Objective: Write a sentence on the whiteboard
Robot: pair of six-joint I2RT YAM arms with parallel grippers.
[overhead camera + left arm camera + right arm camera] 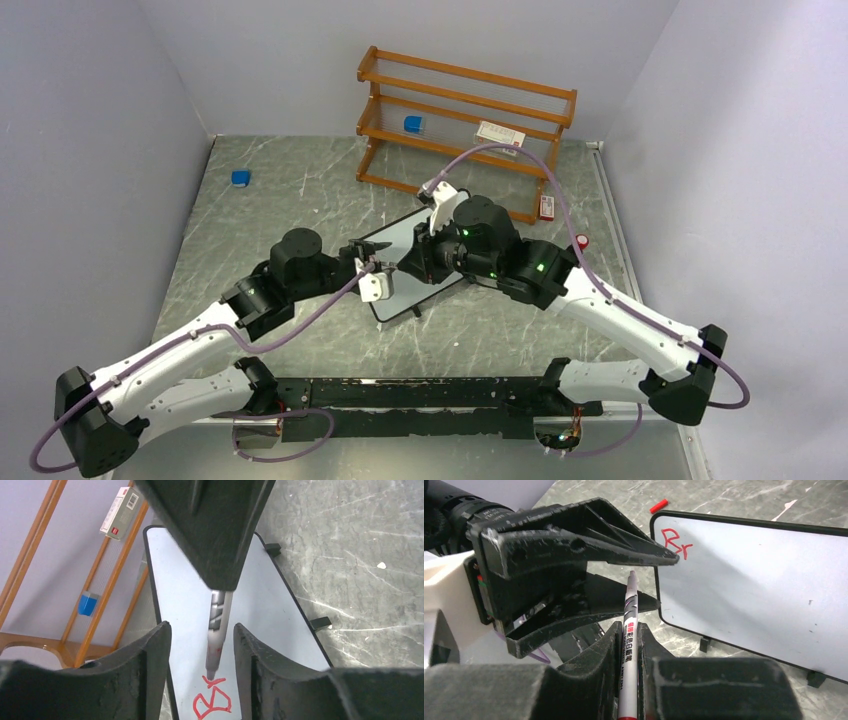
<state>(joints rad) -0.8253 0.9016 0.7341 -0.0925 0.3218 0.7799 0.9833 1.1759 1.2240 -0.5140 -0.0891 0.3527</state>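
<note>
Grey marbled worktop (300,190) from above: left arm (180,350) and right arm (620,310) bend in from the lower corners and meet over the whiteboard (405,300) at frame centre, with the wooden shelf (465,105) behind.

Left wrist view: the left tool (202,627) is parted, its fingers flanking the marker (218,625), whose tip sits by the red letters (212,702).

Right wrist view: the right tool (628,630) is clamped on that marker, and a small red piece (658,506) lies at upper centre.

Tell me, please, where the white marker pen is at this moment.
In the right wrist view, the white marker pen sits clamped in the right tool, its tip near the red letters at the corner of the small black-framed whiteboard.
</note>
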